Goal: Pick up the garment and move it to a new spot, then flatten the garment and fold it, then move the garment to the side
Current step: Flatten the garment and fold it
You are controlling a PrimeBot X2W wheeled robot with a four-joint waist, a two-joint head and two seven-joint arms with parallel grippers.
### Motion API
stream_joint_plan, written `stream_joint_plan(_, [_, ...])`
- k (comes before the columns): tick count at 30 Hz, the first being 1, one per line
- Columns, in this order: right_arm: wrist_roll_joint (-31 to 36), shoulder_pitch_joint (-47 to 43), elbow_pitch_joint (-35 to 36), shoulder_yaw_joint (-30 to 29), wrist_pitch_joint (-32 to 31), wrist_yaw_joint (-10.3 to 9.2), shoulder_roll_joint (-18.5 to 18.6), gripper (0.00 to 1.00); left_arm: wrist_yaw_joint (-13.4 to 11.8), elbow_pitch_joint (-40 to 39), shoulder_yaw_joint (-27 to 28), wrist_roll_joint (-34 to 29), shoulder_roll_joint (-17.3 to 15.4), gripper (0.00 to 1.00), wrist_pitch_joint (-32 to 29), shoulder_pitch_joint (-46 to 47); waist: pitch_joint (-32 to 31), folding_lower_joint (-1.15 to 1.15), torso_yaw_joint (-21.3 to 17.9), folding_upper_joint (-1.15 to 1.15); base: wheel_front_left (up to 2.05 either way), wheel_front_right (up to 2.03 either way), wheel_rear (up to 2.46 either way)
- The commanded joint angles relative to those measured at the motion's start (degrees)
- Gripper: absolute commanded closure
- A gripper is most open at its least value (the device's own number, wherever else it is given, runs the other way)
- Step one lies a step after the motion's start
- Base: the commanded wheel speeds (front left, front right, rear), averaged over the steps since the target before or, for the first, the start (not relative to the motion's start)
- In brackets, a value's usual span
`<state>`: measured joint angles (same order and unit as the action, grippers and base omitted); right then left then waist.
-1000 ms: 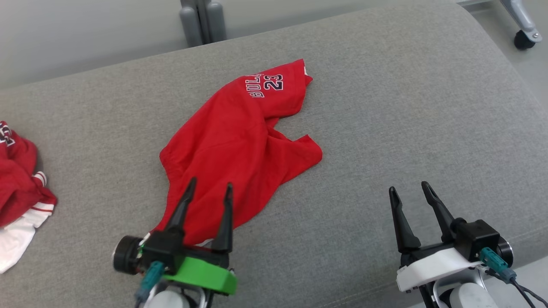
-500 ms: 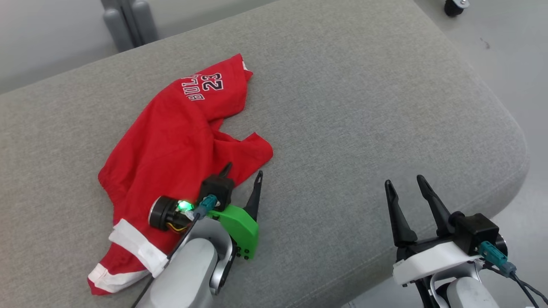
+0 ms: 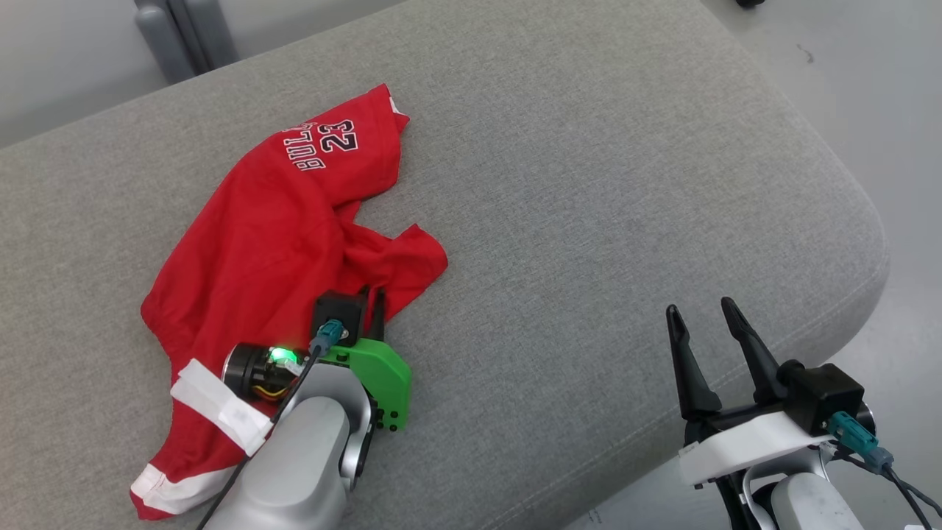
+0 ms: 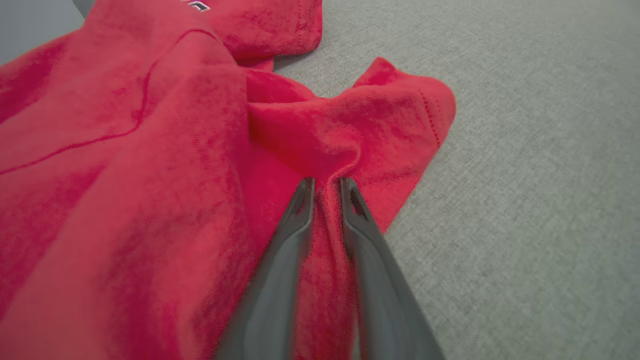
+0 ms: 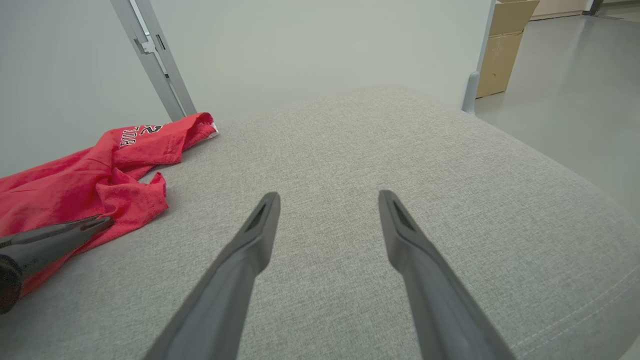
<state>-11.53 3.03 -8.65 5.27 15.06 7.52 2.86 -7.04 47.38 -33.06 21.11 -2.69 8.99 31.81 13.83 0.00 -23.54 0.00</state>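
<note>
A red garment [image 3: 272,221] with white trim and "BULLS 23" print lies crumpled on the grey cushion [image 3: 589,184], left of centre. My left gripper [image 3: 372,298] is shut on a ridge of its cloth near the right-hand corner; the left wrist view shows the red garment [image 4: 150,165] pinched between the nearly closed fingers of the left gripper [image 4: 326,182]. My right gripper [image 3: 699,309] hangs open over bare cushion at the lower right, well clear of the cloth. From the right wrist, the right gripper [image 5: 327,197] is open, and the garment [image 5: 90,175] lies far left.
The cushion's rounded right edge [image 3: 868,243] drops to pale floor. Grey metal posts [image 3: 169,37] stand behind the cushion. A cardboard box [image 5: 505,45] sits on the floor far right. Bare cushion spreads right of the garment.
The head camera has swung right, shifting the whole scene left. My left gripper came down onto the garment's right part and closed on a fold. The right gripper stayed open.
</note>
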Motion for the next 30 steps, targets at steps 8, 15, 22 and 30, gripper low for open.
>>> stream_joint_plan(8, [-0.1, 0.4, 0.0, -0.3, 0.2, -0.06, 0.1, 0.00, 2.4, -1.2, -1.5, 4.1, -0.3, 1.00, 2.5, 2.3, -0.4, 0.00, 0.6, 0.00, 0.00, 0.00, 0.00])
stream_joint_plan(15, [1.0, -1.7, -0.4, -1.7, 0.2, -0.06, 0.1, 0.00, 4.6, -14.0, -3.6, 10.6, -0.4, 1.00, -1.6, -2.7, -2.3, 0.00, 1.7, 0.00, 0.00, 0.00, 0.00])
stream_joint_plan(22, [1.4, -1.5, -0.5, -1.5, 0.2, -0.06, 0.1, 0.00, 6.1, -30.8, -6.9, 15.2, -2.3, 1.00, -12.8, -10.5, -3.1, 0.00, 2.0, 0.00, 0.00, 0.00, 0.00])
stream_joint_plan(30, [1.4, -0.9, -0.4, -0.4, 0.2, -0.07, 0.1, 0.00, 4.0, -38.2, -5.1, 20.8, -3.3, 1.00, -21.3, -11.7, -2.2, 0.00, 1.0, 0.00, 0.00, 0.00, 0.00])
